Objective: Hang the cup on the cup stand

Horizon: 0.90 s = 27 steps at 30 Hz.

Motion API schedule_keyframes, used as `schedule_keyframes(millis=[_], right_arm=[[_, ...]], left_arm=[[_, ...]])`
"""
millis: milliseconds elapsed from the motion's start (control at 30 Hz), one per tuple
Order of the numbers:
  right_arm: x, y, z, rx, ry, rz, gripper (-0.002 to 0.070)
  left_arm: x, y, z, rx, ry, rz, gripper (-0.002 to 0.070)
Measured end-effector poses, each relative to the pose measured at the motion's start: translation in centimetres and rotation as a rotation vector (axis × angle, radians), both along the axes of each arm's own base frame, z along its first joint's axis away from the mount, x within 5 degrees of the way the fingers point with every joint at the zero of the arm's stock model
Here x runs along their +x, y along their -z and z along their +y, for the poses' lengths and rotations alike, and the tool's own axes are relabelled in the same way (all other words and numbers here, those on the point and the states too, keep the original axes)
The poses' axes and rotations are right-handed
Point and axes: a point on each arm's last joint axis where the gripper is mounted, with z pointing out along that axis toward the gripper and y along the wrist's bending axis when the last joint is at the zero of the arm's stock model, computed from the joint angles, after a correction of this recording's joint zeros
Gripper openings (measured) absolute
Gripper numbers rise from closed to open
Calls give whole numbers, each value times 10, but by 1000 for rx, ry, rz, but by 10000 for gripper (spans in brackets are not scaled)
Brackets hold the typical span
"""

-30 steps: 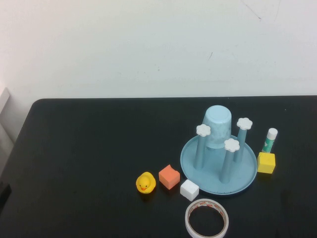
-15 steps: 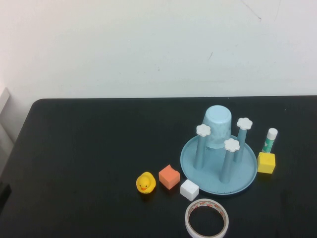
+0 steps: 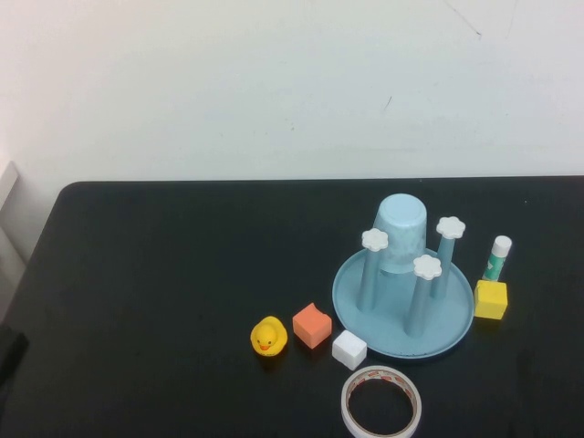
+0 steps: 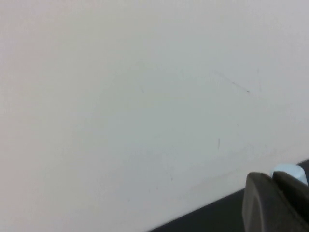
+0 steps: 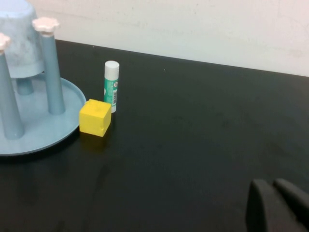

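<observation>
Cup (image 3: pixel 400 233) sat upside down over the rear post of the cup stand (image 3: pixel 402 319), on the black worktop (image 3: pixel 164 274).

Right claw (image 5: pixel 276 205) hung low over bare worktop, well apart from the stand; its dark fingertips lay close together, holding nothing. Yellow block (image 5: pixel 95 117) and glue stick (image 5: pixel 111 86) stood between that claw and the stand.

Left claw (image 4: pixel 277 203) faced the wall, far from the cup; it was shut on nothing.
</observation>
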Motion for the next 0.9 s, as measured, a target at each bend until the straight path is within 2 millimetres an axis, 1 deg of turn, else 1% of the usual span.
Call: schedule_keyframes(millis=[33,100,200,300,367,433,500,667,800,900], right_arm=[[0,0,0,0,0,0,-1],[0,0,0,0,0,0,-1],[0,0,0,0,0,0,-1],[0,0,0,0,0,0,-1],[0,0,0,0,0,0,-1],[0,0,0,0,0,0,-1],[0,0,0,0,0,0,-1],[0,0,0,0,0,0,-1],[0,0,0,0,0,0,-1],[0,0,0,0,0,0,-1]], left_arm=[[0,2,-1,19,3,-13,0],[-1,7,-2,39,2,17,0],[2,19,1,54,-66,153,0],[5,33,10,-58,-204,347,0],[4,42,18,-116,-300,416,0],[2,51,24,-122,-382,424,0],[-1,59,27,-91,-430,394,0],[-8,77,29,-30,-458,327,0],[-10,80,29,-27,-458,311,0],[-11,84,29,-15,-456,352,0]])
